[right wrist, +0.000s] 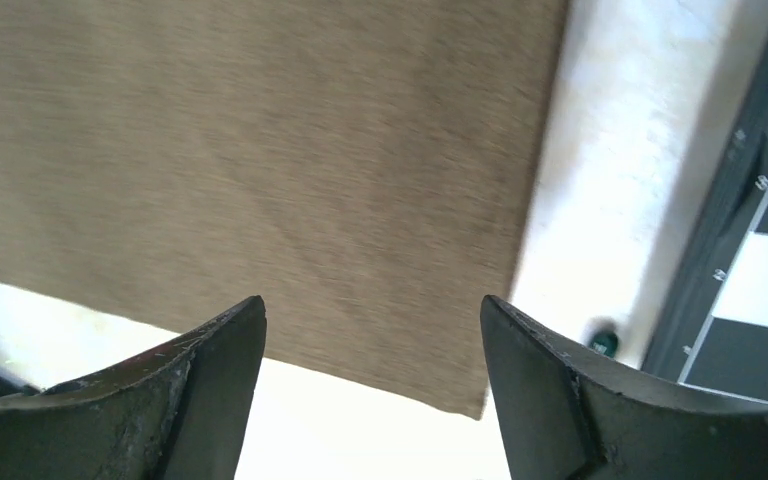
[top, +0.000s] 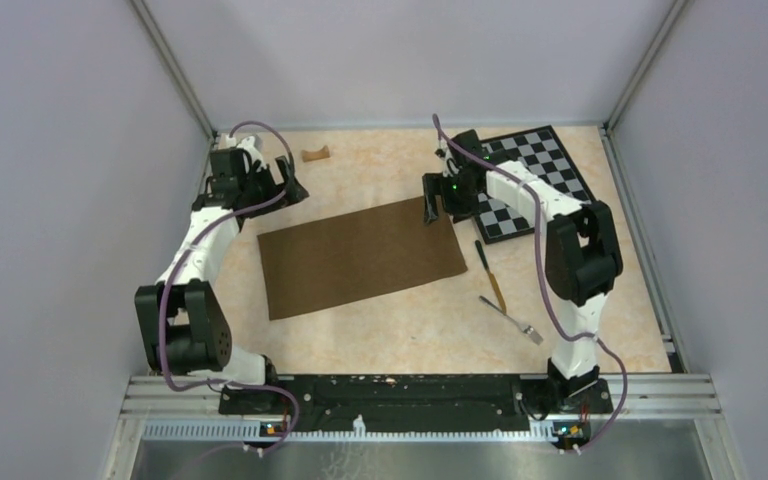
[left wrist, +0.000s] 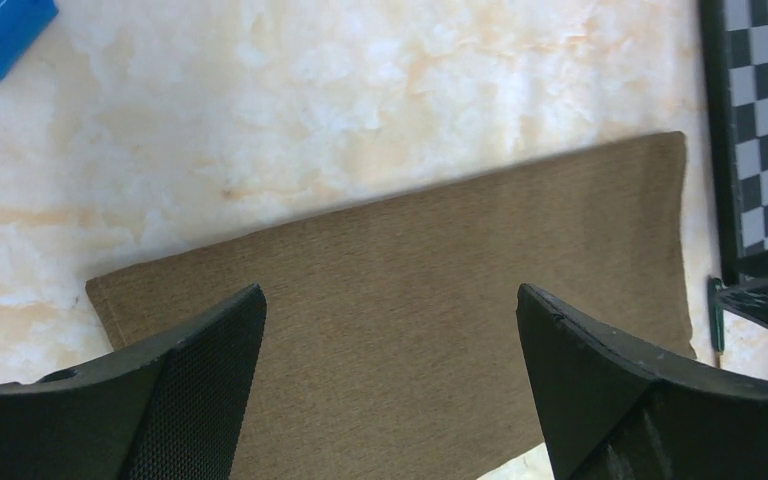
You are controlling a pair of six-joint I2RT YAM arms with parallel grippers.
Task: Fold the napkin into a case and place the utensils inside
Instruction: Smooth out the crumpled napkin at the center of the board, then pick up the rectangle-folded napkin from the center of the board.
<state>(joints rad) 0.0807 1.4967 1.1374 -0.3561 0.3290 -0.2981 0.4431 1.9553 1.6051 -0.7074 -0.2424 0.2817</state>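
Only the top view takes in the whole knife and the fork, which lie on the table to the right of the napkin, apart from it and from each other. It also shows a small tan piece near the far edge. The blue block appears in the left wrist view alone, beyond the cloth. The napkin lies flat as a wide rectangle mid-table, its right end beside the checkerboard. The left arm reaches along the left wall, and the left gripper is near the napkin's far left corner, jaws wide and empty. The right arm folds inward, and the right gripper hangs over the far right corner, jaws also wide, holding nothing.
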